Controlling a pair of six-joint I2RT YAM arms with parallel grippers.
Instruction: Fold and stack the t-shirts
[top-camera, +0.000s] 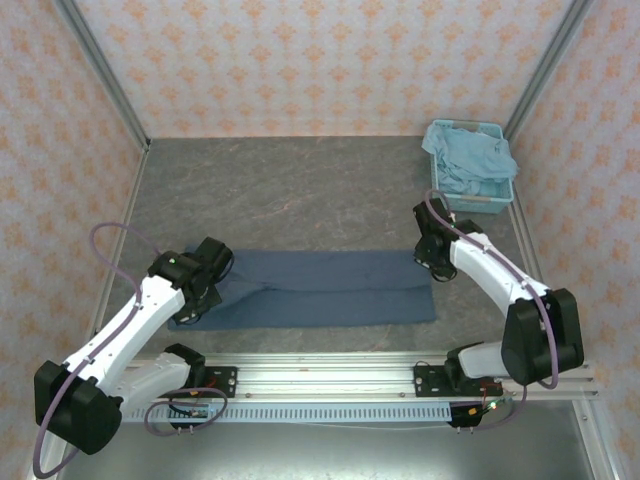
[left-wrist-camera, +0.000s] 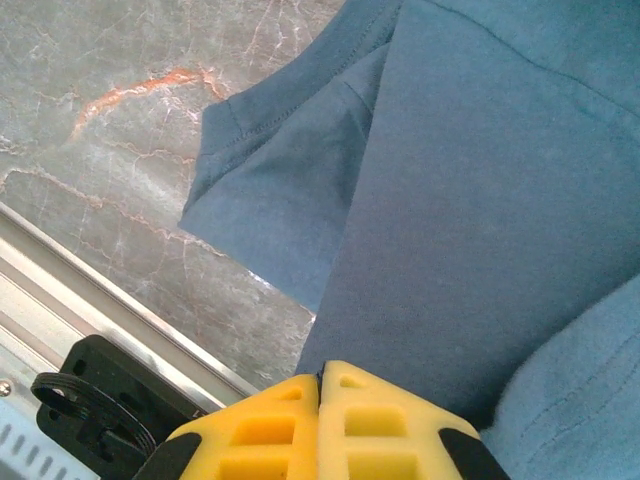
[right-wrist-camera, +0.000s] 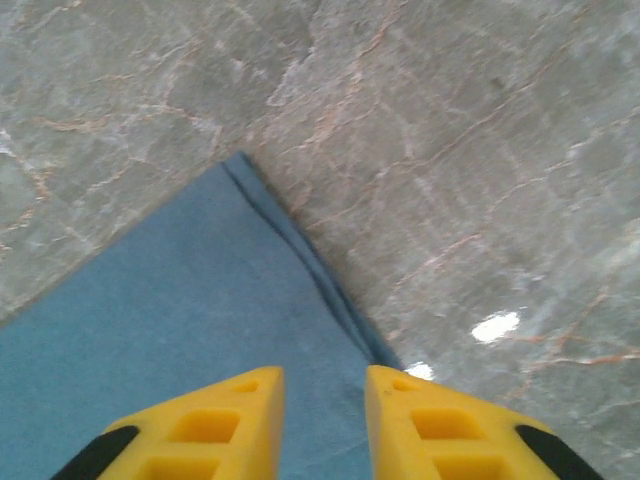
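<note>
The dark slate-blue t-shirt (top-camera: 330, 290) lies as a long folded strip across the near part of the table. My left gripper (top-camera: 210, 277) is at its left end, jaws pressed together (left-wrist-camera: 320, 375) with a thin dark edge of the shirt (left-wrist-camera: 470, 180) pinched at the tips. A sleeve (left-wrist-camera: 280, 190) spreads flat beside the fold. My right gripper (top-camera: 430, 258) hovers over the strip's far right corner, open (right-wrist-camera: 325, 375), with the shirt's corner (right-wrist-camera: 180, 320) lying between and below the fingers. The pale sky-blue t-shirt (top-camera: 470, 160) is bunched in the basket.
The light blue slatted basket (top-camera: 480, 203) stands at the back right by the wall. An aluminium rail (top-camera: 320, 375) runs along the table's near edge, close to the shirt's left end (left-wrist-camera: 60, 270). Bare marbled tabletop (top-camera: 290, 190) stretches behind the shirt.
</note>
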